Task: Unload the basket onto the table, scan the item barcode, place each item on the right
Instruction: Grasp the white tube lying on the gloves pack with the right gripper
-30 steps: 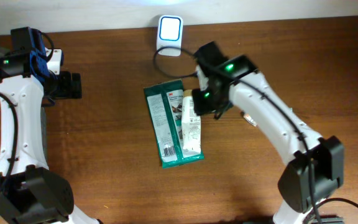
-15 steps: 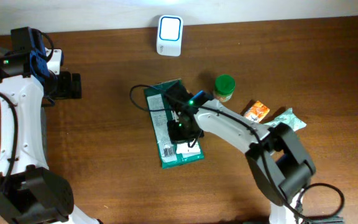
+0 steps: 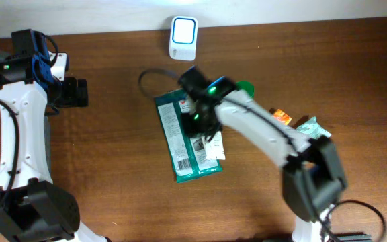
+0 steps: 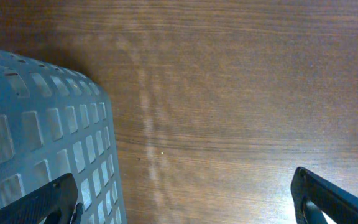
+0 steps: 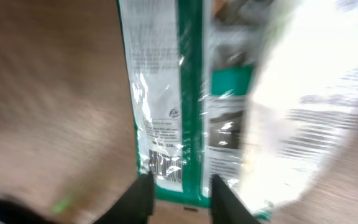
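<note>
right claw low over the green package

the green package (image 3: 179,144) lies flat on the desk (image 3: 113,181), a white pouch (image 3: 211,146) on top of it. the right claw (image 3: 200,126) hangs just over it; the blurred wrist view shows a narrow gap between its fingers, and whether they grip anything cannot be told. the left claw (image 4: 185,193) is released, spread wide, beside a perforated basket (image 4: 36,124). the white scanner (image 3: 183,33) sits at the desk's far edge.

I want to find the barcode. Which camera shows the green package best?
Overhead: the green package lies almost whole and sharp, the right arm covering its upper right. The right wrist view shows it close but blurred; the left wrist view catches only a green sliver at the edge.
</note>
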